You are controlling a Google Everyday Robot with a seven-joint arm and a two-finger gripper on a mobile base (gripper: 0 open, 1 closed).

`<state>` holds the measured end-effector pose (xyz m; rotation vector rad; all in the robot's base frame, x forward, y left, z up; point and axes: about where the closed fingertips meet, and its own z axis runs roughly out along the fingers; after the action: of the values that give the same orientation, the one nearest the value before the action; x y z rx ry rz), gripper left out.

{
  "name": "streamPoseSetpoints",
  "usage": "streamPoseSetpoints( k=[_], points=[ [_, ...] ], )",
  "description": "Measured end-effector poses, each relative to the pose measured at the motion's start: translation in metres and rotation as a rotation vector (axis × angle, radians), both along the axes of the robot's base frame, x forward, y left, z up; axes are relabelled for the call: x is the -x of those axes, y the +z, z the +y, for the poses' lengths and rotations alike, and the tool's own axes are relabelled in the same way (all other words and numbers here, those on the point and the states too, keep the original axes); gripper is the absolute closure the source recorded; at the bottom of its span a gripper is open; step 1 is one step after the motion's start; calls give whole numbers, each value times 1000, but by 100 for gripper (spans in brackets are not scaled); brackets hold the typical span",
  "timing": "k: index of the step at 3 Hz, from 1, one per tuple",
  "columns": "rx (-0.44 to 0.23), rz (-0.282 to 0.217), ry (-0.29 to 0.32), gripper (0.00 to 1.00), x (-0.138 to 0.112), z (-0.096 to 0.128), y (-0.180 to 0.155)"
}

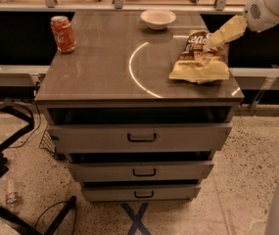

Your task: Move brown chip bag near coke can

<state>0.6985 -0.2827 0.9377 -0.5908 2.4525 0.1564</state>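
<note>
Camera view looks down on a grey drawer cabinet (100,67) with three things on its top. Take the white bowl (158,18) at the back edge as the mark. The brown chip bag (197,62) lies to the right of the bowl and nearer the camera, flat and crumpled, with its dark top end pointing back toward the bowl and its pale end close to the front right corner. The coke can (63,33) stands upright well to the left of the bowl, by the back left corner, so the bag and the can are well apart with bare top between them.

The gripper (213,38) reaches in from the right of the bowl, slanting down from the white wrist, and its tip is at the upper right corner of the bag. The jaws are open, not closed on the foil, but I cannot tell whether they touch it. Coming in at a corner makes sense: a limp bag offers a thin edge there to pinch, where its flat middle gives nothing to hold.

By my judgement the carry has not begun. The route to the can passes in front of the bowl, so a low drag risks nudging it.
</note>
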Motion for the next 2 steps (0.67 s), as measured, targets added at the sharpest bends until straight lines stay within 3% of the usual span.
streamPoseSetpoints(
  k=[1, 2],
  points=[
    [63, -1, 32, 0, -2, 55, -33],
    [75, 49, 58, 0, 4, 87, -72]
  ],
)
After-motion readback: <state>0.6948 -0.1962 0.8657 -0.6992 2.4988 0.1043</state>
